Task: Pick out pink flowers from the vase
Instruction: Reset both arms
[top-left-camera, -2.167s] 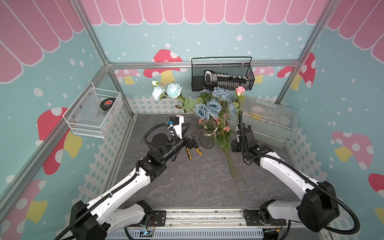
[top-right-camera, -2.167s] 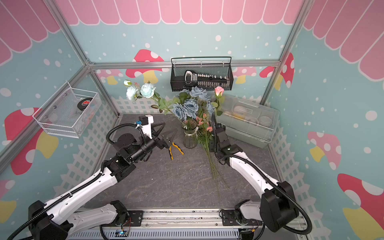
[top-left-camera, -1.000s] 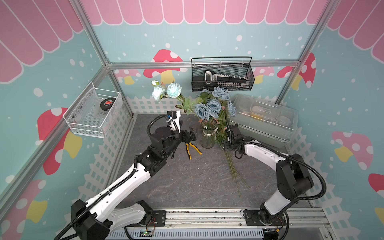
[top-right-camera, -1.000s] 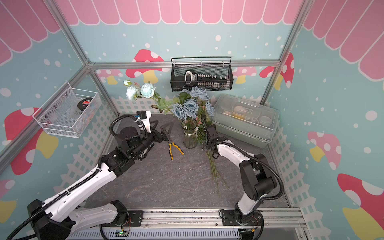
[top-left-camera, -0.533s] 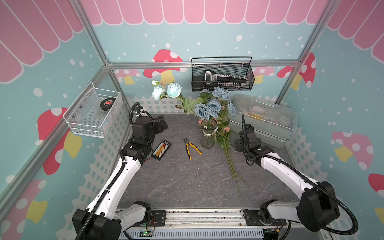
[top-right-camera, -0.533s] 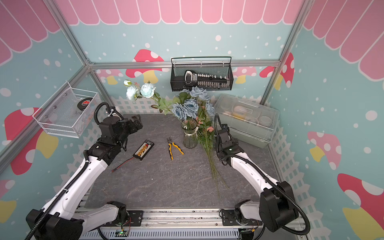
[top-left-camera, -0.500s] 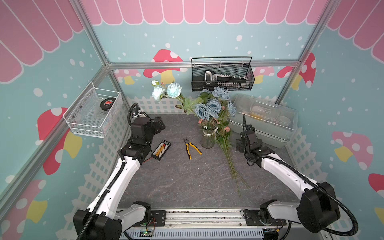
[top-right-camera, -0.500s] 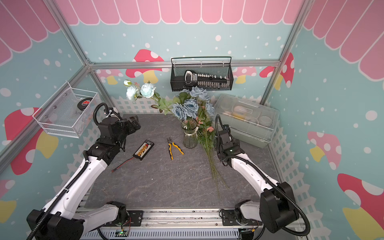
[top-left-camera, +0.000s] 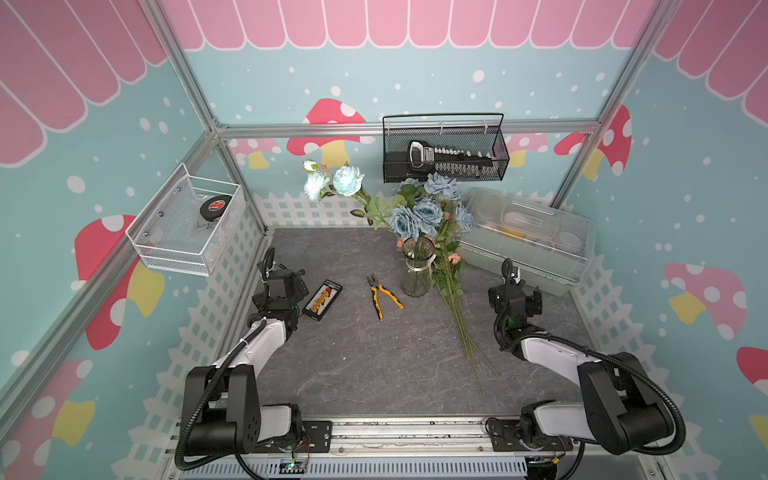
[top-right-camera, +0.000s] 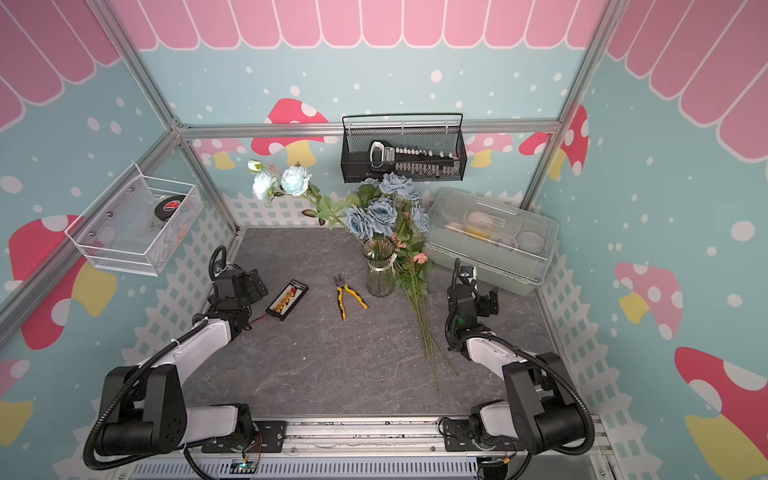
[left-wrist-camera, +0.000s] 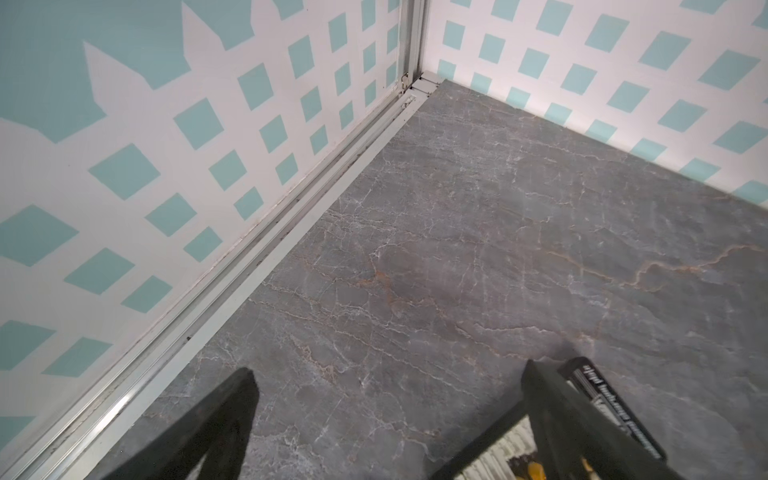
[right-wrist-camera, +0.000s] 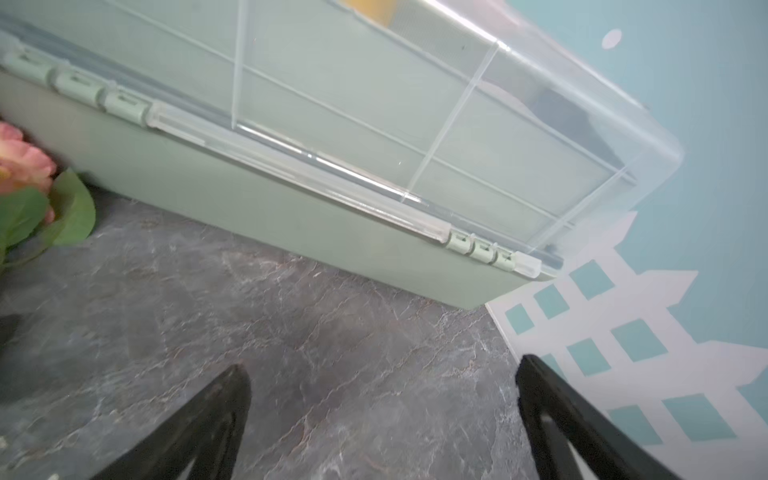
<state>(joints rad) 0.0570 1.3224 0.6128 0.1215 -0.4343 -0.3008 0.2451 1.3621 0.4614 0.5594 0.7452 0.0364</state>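
Observation:
The clear ribbed vase (top-left-camera: 417, 274) (top-right-camera: 380, 272) stands mid-table and holds dusty-blue roses (top-left-camera: 419, 212) and pale aqua blooms (top-left-camera: 332, 183). Pink flowers (top-left-camera: 454, 258) (top-right-camera: 420, 258) lie on the table just right of the vase, their long stems (top-left-camera: 461, 320) running toward the front. A single pink bloom (right-wrist-camera: 20, 162) shows at the edge of the right wrist view. My right gripper (top-left-camera: 515, 289) (top-right-camera: 473, 297) (right-wrist-camera: 382, 365) is open and empty, right of the stems. My left gripper (top-left-camera: 297, 282) (top-right-camera: 249, 284) (left-wrist-camera: 390, 368) is open and empty near the left wall.
Yellow-handled pliers (top-left-camera: 380, 293) and a black board with a wire (top-left-camera: 322, 295) lie left of the vase. A large translucent plastic box (top-left-camera: 528, 235) stands at the back right, close to my right gripper. Wire baskets hang on the back wall (top-left-camera: 444, 153) and left wall (top-left-camera: 187, 226).
The pink rose that rose above the bouquet now lies beside the vase. My right gripper opened and moved to the right. My left arm swung from beside the vase to the left wall.

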